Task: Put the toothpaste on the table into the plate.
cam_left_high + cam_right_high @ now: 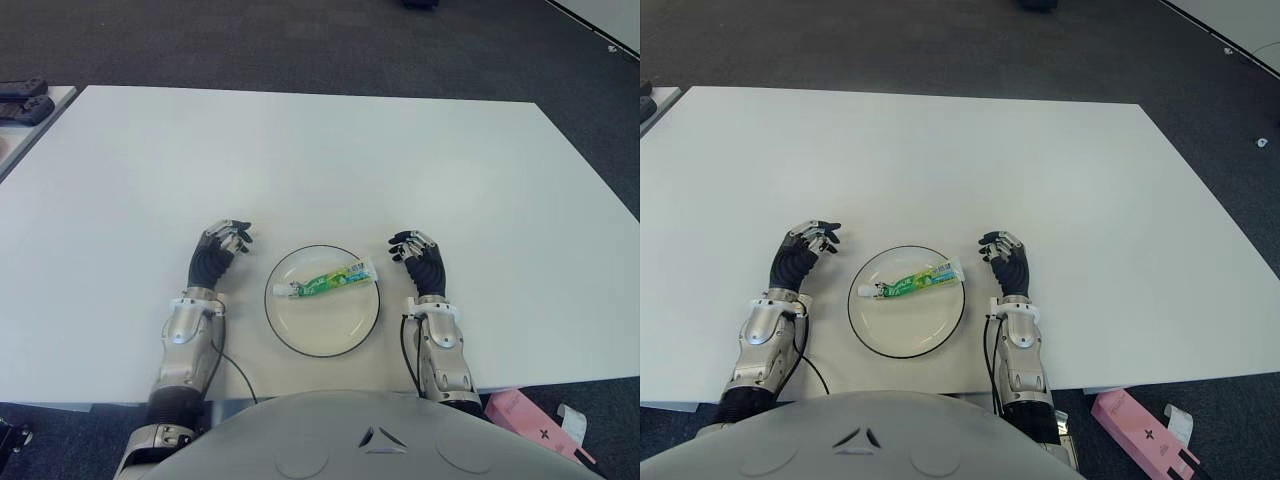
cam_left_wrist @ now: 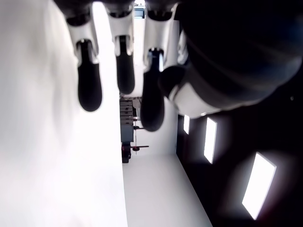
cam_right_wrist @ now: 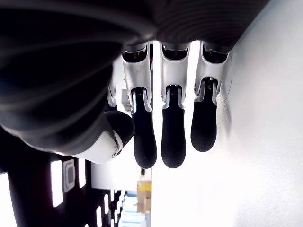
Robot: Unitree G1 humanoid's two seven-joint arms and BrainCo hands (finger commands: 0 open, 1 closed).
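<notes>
A green and white toothpaste tube (image 1: pixel 325 281) lies inside the white plate with a dark rim (image 1: pixel 300 330), cap end towards my left. My left hand (image 1: pixel 218 250) shows just left of the plate, fingers relaxed and holding nothing. My right hand (image 1: pixel 420 257) shows just right of the plate, fingers also relaxed and empty. In the wrist views the fingers (image 2: pixel 89 85) of the left hand and the fingers (image 3: pixel 173 137) of the right hand hang loosely beside the white tabletop with nothing between them.
The white table (image 1: pixel 320 160) stretches wide beyond the plate. Dark controllers (image 1: pixel 22 100) lie on a second surface at the far left. A pink box (image 1: pixel 527 418) lies on the dark carpet at the lower right.
</notes>
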